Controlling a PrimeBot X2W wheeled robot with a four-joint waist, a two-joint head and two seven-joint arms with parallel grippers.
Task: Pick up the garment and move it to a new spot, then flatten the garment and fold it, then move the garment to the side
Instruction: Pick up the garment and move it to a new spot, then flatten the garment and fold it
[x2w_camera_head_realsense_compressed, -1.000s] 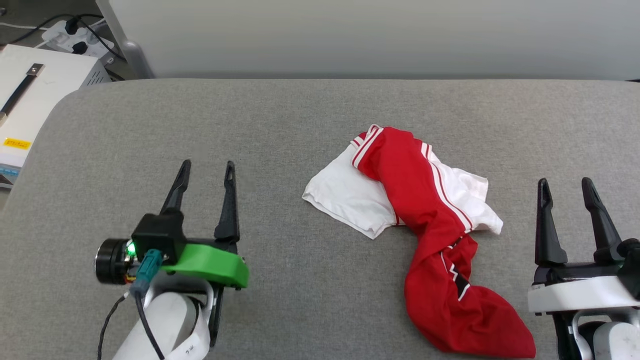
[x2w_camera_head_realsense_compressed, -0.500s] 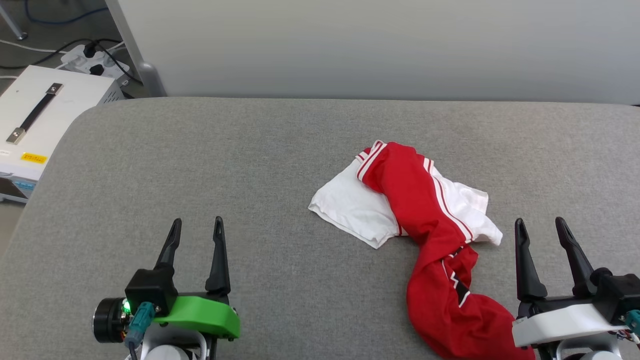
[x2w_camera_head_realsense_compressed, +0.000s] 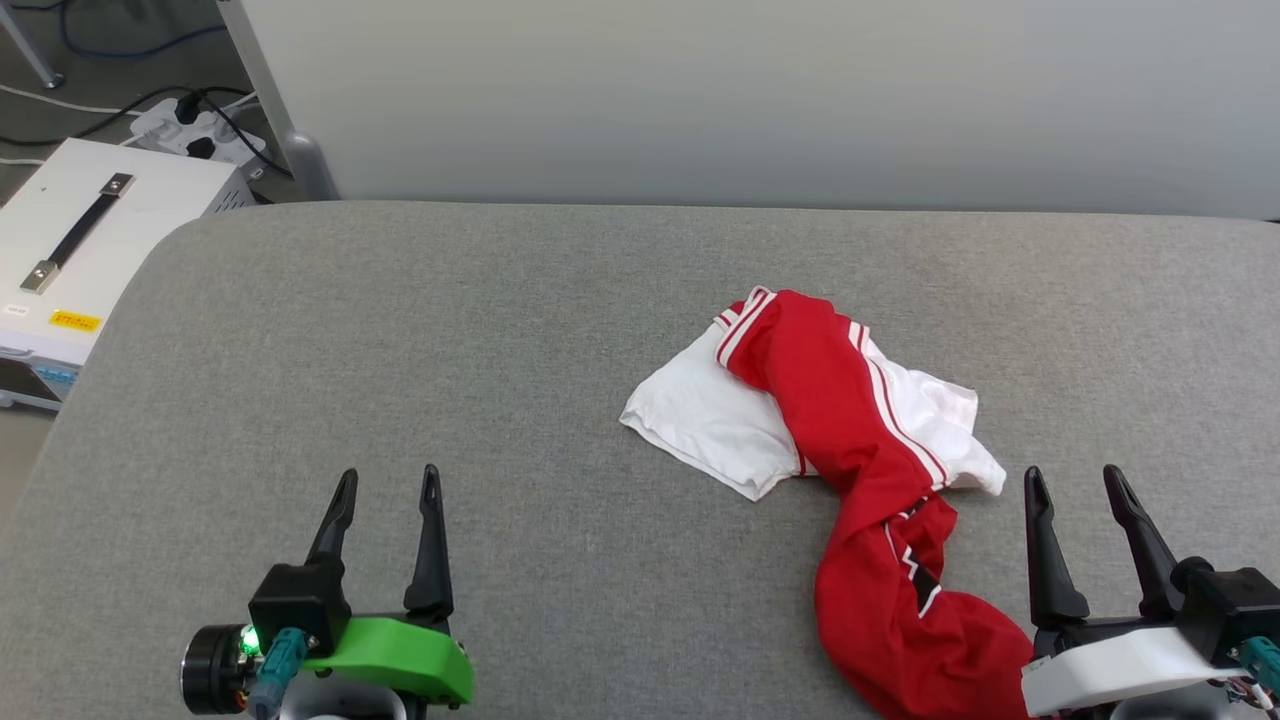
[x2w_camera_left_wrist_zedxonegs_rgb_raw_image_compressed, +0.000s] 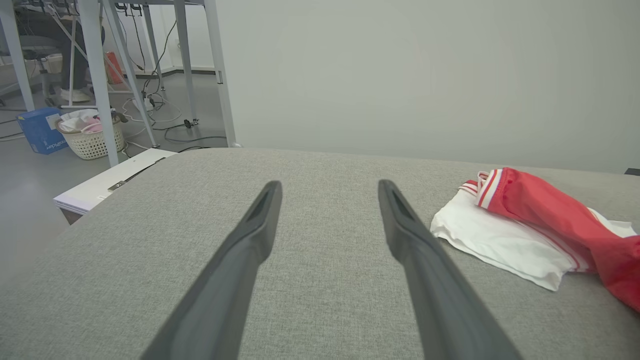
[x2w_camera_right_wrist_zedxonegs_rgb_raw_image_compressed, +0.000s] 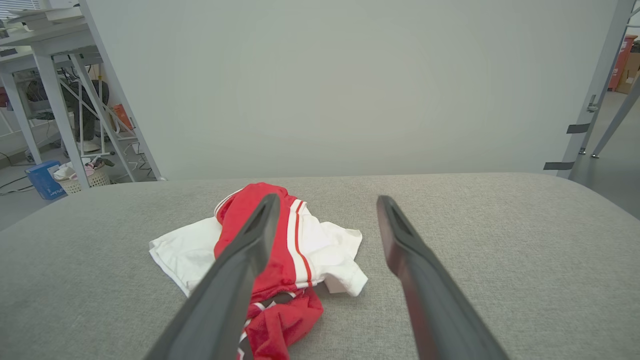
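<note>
Surface: grey fabric table top (x2w_camera_head_realsense_compressed: 520, 330) with rounded corners, wide and flat.
Near left: left gripper (x2w_camera_head_realsense_compressed: 389, 473) over bare fabric; its two dark fingers stand wide apart and hold nothing.
Near right: right gripper (x2w_camera_head_realsense_compressed: 1072, 472), fingers also spread wide with nothing between them; its white base is just beside the red near end of the garment, and I cannot tell if they touch.
Middle right: garment (x2w_camera_head_realsense_compressed: 850, 430), a red jersey T-shirt, lies crumpled on the table. The red body is twisted into a long band running from far to near. White sleeves spread under it on both sides, striped trim is at the far end, and a bit of black lettering shows lower down.
Far side: pale grey wall panel (x2w_camera_head_realsense_compressed: 760, 100) behind the table.
Far left, on floor: white case (x2w_camera_head_realsense_compressed: 150, 205) with a black handle; beyond it a power strip (x2w_camera_head_realsense_compressed: 195, 130) with plugs.
</note>
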